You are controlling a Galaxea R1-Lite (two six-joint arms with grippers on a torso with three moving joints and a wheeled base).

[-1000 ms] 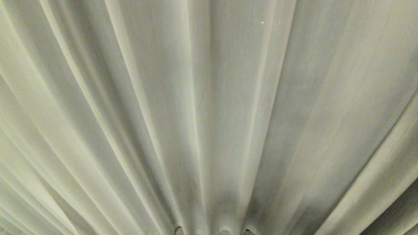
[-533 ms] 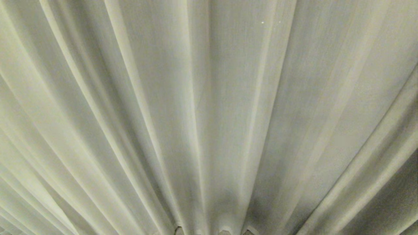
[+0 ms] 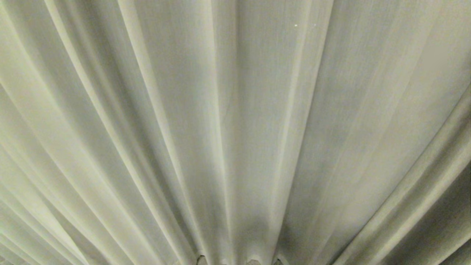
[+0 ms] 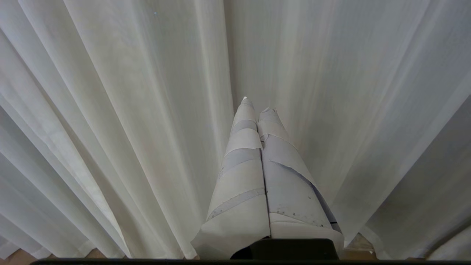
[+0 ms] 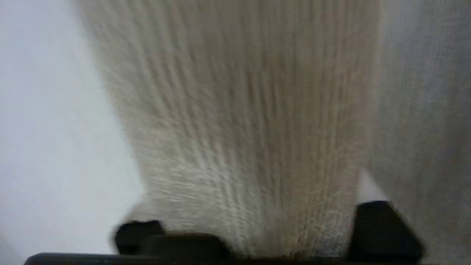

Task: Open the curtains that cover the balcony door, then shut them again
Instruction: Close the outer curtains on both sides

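Right pincer [image 5: 254,224]: a fold of the curtains [image 5: 243,121] sits between its fingers, fabric right against the camera; can't tell if it's clamped or loose. Left pincer [image 4: 257,110]: clenched, empty, tips near the pleats. Curtains fill the head view.

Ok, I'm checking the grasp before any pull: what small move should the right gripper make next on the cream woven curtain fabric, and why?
Probably finish closing. In the right wrist view a fold of the cream woven curtains fills the gap of the right gripper, whose jaws look only partly closed, so a firm pinch should come before pulling. The left gripper is shut, short of the fabric.
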